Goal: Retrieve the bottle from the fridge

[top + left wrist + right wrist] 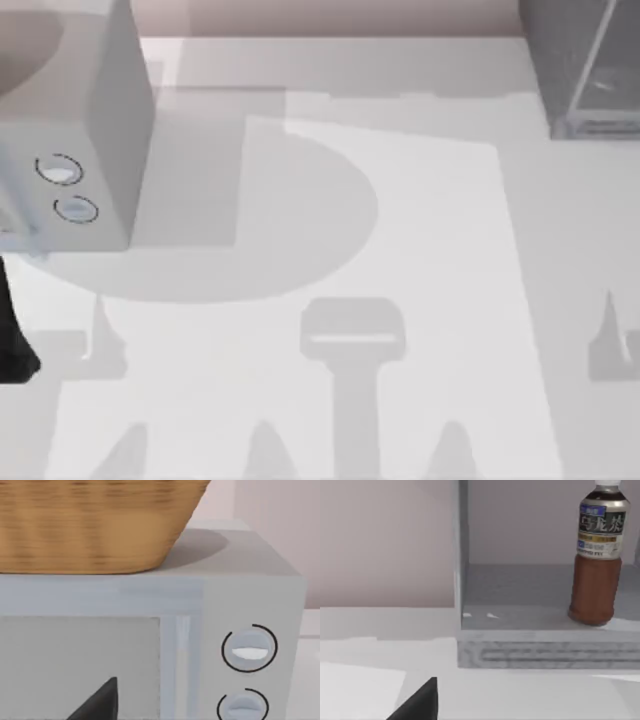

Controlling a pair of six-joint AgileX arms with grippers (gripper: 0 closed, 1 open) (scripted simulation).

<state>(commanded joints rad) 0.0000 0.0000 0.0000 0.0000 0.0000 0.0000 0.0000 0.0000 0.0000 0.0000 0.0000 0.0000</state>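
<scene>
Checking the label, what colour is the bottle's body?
Reddish-brown, clearest in the right wrist view: bottle.

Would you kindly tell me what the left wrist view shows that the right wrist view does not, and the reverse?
The left wrist view shows a woven basket sitting on top of a light grey box with two round dials, close in front of the camera. The right wrist view shows the bottle standing upright on the floor of the fridge, beside its pale frame. Both share a dark claw fingertip at the lower edge, the left claw and the right claw, plus the pale wall behind.
</scene>
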